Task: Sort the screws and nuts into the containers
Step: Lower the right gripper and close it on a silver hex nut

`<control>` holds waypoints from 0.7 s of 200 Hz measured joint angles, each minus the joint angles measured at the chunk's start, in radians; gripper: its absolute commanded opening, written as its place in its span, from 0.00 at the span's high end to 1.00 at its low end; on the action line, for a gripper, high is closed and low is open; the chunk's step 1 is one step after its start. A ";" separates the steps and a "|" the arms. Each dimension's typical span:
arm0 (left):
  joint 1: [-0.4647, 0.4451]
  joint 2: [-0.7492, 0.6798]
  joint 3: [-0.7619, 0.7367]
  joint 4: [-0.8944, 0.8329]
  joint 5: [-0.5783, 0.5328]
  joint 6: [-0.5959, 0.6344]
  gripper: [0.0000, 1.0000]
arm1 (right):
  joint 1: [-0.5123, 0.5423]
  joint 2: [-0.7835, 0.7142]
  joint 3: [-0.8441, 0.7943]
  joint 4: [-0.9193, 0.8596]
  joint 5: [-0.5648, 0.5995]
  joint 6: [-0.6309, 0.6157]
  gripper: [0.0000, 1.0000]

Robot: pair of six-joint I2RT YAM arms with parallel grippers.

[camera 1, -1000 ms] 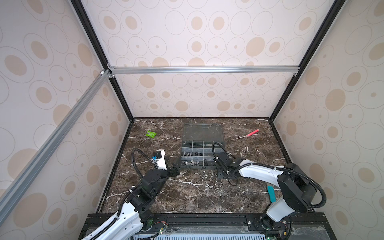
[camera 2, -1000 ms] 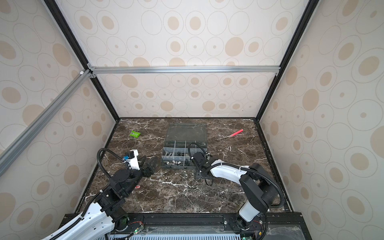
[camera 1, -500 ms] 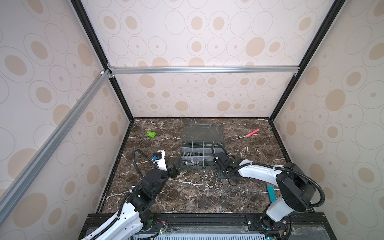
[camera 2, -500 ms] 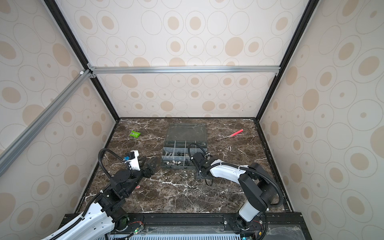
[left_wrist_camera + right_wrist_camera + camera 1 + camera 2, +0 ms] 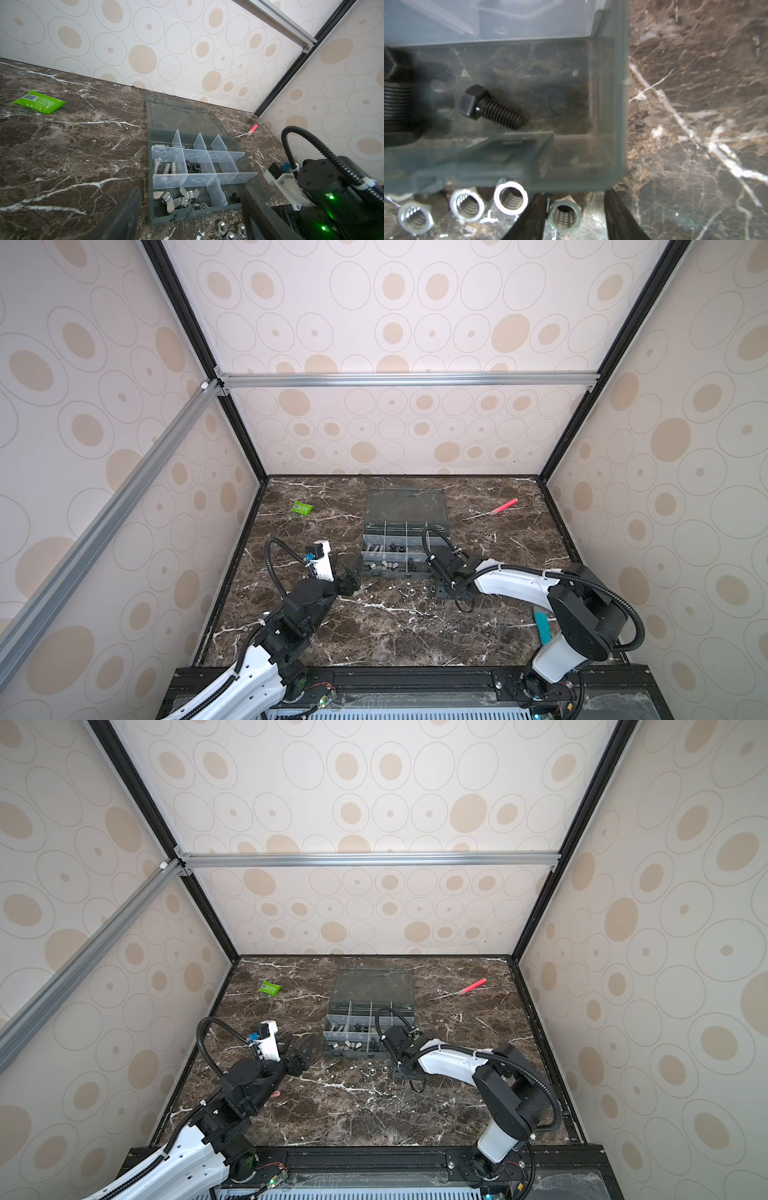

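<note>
- Five silver hex nuts lie loose on the marble tabletop at the organizer box's six o'clock, just beside its front wall.
- Right gripper straddles the end nut — fingers either side, not yet pinched; centre it, squeeze across the flats, lift straight.
- Mind the wall — a black screw sits in the corner cell behind it.
- Left gripper spread wide, empty, at the box's eight o'clock.
</note>
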 measured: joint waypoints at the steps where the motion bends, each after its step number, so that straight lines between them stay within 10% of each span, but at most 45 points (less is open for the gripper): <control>1: 0.000 0.000 0.000 0.000 0.000 0.000 0.24 | 0.000 0.000 0.000 0.000 0.000 0.000 0.57; 140: 0.000 -0.014 -0.008 -0.001 -0.007 -0.008 0.23 | 0.002 -0.006 -0.021 0.011 -0.003 0.007 0.75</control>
